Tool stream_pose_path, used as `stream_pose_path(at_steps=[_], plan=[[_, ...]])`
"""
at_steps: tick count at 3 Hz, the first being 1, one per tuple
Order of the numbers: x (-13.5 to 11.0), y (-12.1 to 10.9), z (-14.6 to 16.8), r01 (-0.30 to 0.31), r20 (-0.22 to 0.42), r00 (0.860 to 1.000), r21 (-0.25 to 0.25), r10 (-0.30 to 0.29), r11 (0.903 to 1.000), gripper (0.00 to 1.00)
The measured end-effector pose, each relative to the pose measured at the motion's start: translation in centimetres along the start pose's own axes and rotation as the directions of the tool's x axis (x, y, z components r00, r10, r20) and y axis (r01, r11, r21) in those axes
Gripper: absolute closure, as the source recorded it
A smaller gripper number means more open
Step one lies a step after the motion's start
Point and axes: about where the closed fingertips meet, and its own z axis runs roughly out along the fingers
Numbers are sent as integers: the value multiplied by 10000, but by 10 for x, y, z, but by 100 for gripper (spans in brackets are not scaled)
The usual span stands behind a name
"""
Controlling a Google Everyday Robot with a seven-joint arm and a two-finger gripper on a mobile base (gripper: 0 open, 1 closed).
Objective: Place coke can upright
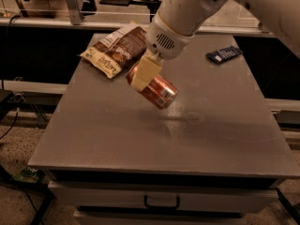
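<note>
The coke can [156, 91] is red with a silver end and a small white label patch. It hangs tilted, clear of the grey table [187, 135], with its silver end pointing down to the right. My gripper [146, 74] is shut on the can near its upper end, with one cream finger [145, 71] across the can's front. The white arm reaches in from the top right. The can's shadow lies on the table just below it.
A brown-and-cream snack bag [115, 50] lies at the table's back left, just behind the gripper. A small dark blue packet [225, 54] lies at the back right. The table has a drawer with a handle [161, 203] at its front.
</note>
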Motion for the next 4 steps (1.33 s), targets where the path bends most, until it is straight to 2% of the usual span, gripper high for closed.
stream_pose_path(at_steps=[1, 2, 3, 4], plan=[[-14, 11, -5, 1037, 1533, 9836, -489, -951, 9934, 100], [-20, 16, -10, 1924, 2989, 9389, -442, -1708, 9803, 100], [-23, 17, -12, 2571, 4274, 8749, -111, -2278, 9663, 100], [-21, 18, -3, 2994, 5443, 8021, -105, -2457, 9541, 100]])
